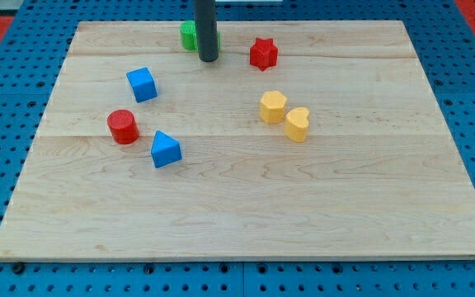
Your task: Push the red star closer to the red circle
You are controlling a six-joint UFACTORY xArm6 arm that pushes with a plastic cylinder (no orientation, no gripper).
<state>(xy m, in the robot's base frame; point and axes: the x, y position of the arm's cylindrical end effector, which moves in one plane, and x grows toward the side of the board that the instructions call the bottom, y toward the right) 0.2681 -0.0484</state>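
Note:
The red star (263,53) lies near the board's top edge, right of centre. The red circle (123,126) stands at the left of the board, far from the star. My tip (208,58) rests on the board to the left of the red star, with a gap between them. It stands just in front of a green block (188,35), which the rod partly hides.
A blue cube (142,84) lies above and right of the red circle. A blue triangle (165,149) sits just right of and below the circle. A yellow hexagon (272,107) and a yellow heart (297,124) sit together right of centre. The wooden board (246,214) lies on a blue pegboard.

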